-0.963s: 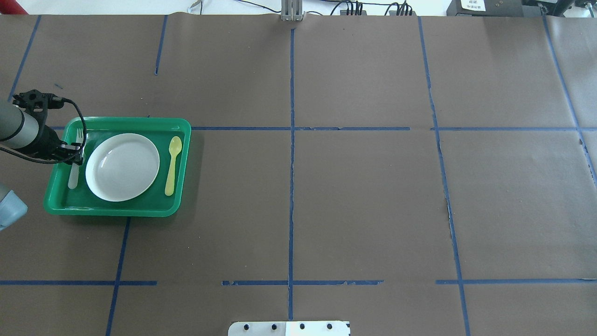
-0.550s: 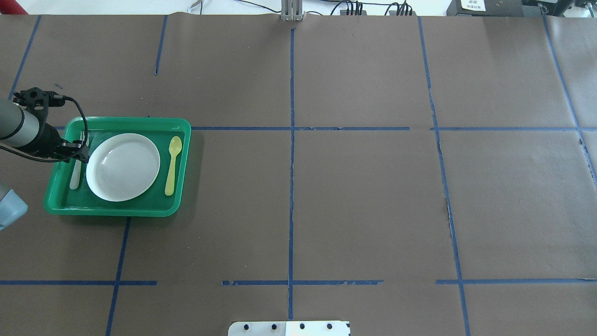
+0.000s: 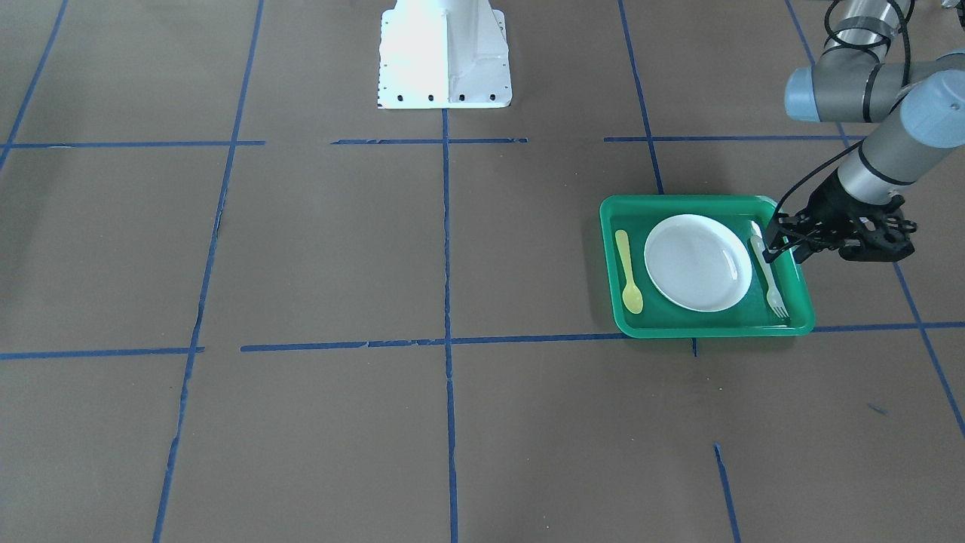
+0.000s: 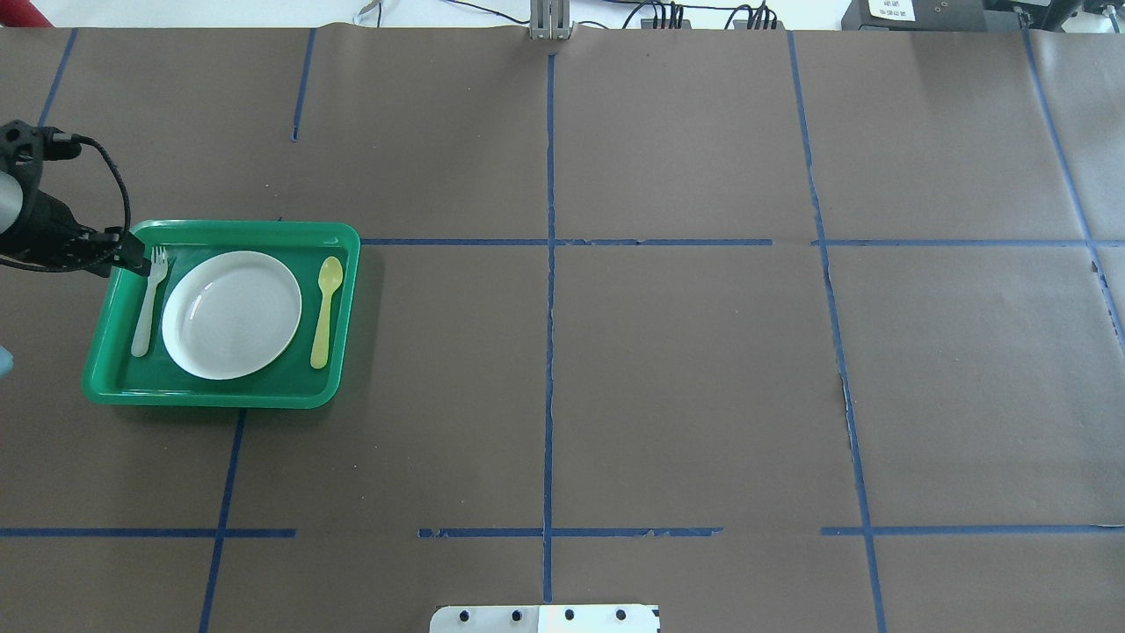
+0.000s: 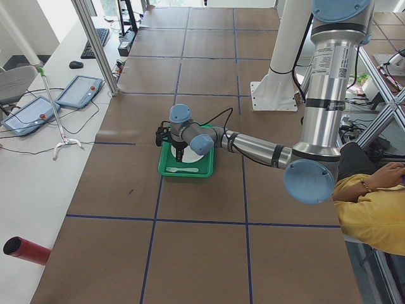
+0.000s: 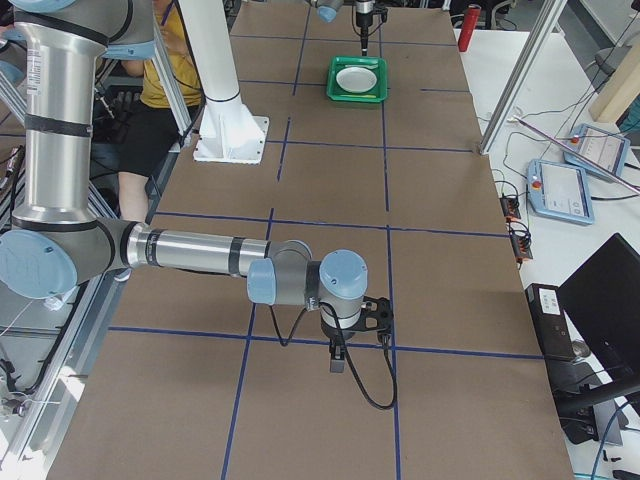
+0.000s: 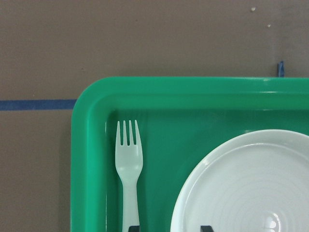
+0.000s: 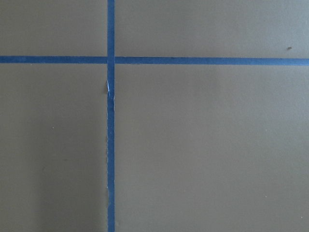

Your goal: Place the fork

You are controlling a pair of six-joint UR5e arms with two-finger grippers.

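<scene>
The pale whitish-green fork (image 4: 148, 299) lies flat in the green tray (image 4: 220, 227), left of the white plate (image 4: 231, 314), with its tines toward the far edge. It also shows in the front view (image 3: 769, 275) and in the left wrist view (image 7: 129, 164). My left gripper (image 4: 134, 255) is open and empty, above the tray, by the fork's handle. Its two fingertips (image 7: 133, 228) stand apart at the bottom edge of the wrist view. My right gripper (image 6: 337, 362) hangs over bare table far from the tray; I cannot tell if it is open or shut.
A yellow spoon (image 4: 323, 308) lies in the tray to the right of the plate. Brown paper with blue tape lines (image 4: 549, 264) covers the table. The robot's white base (image 3: 445, 53) stands at the table's edge.
My left gripper has let go of the fork and risen mostly straight up from its handle. The fork now lies free in the tray.
</scene>
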